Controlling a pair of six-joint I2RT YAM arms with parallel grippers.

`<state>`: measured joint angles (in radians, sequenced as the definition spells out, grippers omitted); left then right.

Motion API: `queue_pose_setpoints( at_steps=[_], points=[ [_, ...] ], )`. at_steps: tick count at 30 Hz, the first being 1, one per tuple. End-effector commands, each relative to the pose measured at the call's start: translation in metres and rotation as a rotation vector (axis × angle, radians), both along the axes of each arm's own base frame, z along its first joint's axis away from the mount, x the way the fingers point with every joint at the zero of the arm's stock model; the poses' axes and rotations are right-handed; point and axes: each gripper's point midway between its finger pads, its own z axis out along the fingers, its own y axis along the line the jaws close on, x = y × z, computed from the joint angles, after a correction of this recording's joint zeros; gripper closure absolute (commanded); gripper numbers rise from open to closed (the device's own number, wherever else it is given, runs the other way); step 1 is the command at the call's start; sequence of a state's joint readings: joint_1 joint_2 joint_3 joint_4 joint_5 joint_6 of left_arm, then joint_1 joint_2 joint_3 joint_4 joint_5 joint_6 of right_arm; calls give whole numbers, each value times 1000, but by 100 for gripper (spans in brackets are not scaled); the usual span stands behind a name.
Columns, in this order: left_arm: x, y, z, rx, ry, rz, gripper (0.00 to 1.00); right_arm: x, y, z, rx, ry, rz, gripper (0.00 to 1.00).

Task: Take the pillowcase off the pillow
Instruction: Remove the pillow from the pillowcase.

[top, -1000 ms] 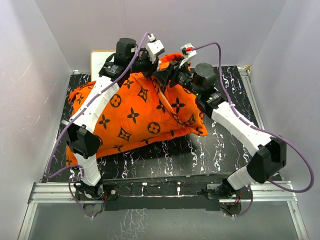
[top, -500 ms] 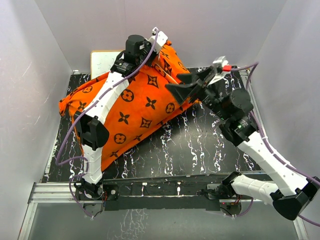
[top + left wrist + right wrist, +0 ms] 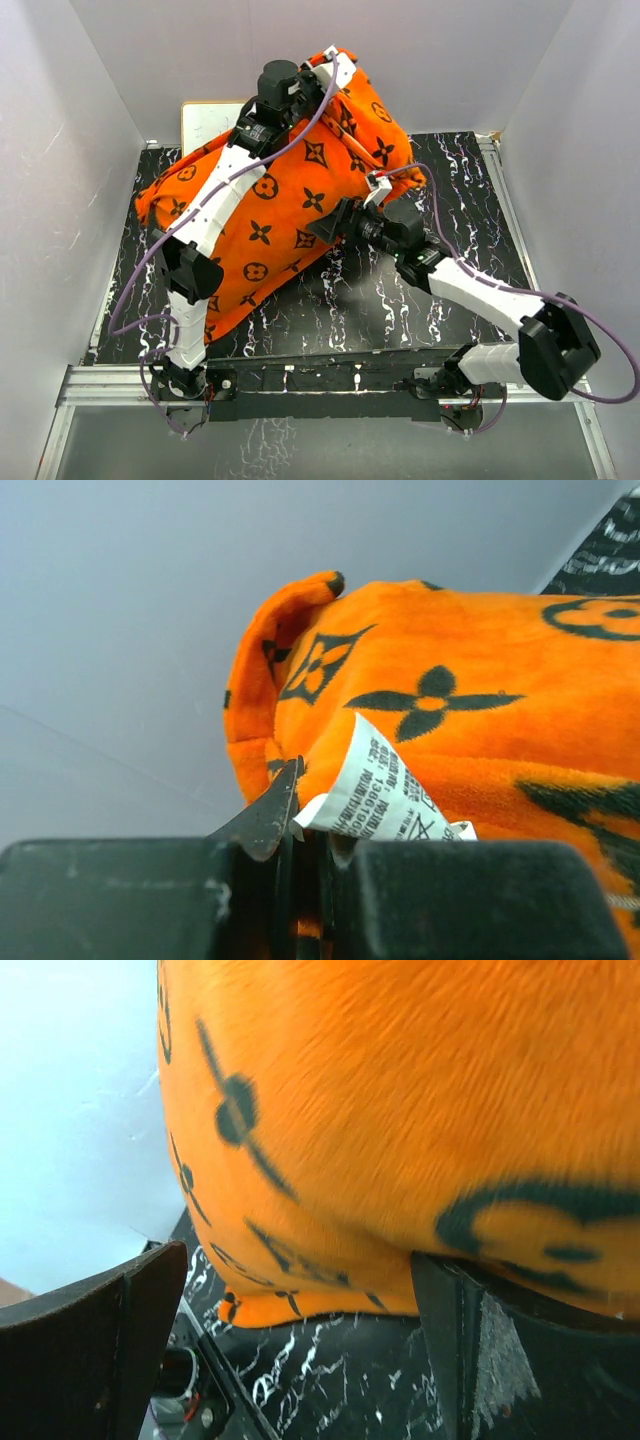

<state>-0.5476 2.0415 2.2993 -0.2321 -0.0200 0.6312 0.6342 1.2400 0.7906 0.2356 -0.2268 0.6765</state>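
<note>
Overhead, left hand point(image 3: 338, 62) pinches the pillowcase point(image 3: 300, 190) corner; right hand point(image 3: 335, 225), wide open, meets its side.

Top view: bright, even, diffuse light off the pale walls point(image 3: 90, 120) and sharp focus throughout. There is only a soft shadow on the marbled table point(image 3: 380, 310) along the 5 o'clock edge of the pillowcase point(image 3: 300, 200), and a soft glare below the right gripper. Left wrist view: well exposed, the printed label point(image 3: 385, 790) crisp, the frame dark and soft at 6 o'clock. Right wrist view: fabric motifs smeared by blur, the wall at 9 o'clock washed out near white, the 4 and 7 o'clock corners underexposed.
</note>
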Motion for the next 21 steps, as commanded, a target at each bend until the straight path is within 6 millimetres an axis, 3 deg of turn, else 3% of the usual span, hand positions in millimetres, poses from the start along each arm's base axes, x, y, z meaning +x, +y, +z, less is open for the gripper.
queue_pose_setpoints(
  at_steps=[1,4,6,9,14,17,21],
  points=[
    [-99,12,224,-255,-547,-87,100,26,19,72,212,-188,-21,2],
    [-118,4,236,-253,-576,-117,100,44,27,80,254,-217,-49,2],
    [-132,-1,244,-254,-597,-137,100,58,22,88,251,-271,-118,2],
    [-154,-4,260,-263,-645,-162,100,88,3,104,169,-366,-287,2],
    [-191,1,290,-291,-720,-179,100,126,-29,153,-31,-574,-495,6],
    [-207,8,297,-301,-727,-182,100,135,-50,191,-100,-681,-588,7],
    [-224,25,307,-315,-742,-179,100,136,-78,222,-192,-772,-697,9]
  ],
)
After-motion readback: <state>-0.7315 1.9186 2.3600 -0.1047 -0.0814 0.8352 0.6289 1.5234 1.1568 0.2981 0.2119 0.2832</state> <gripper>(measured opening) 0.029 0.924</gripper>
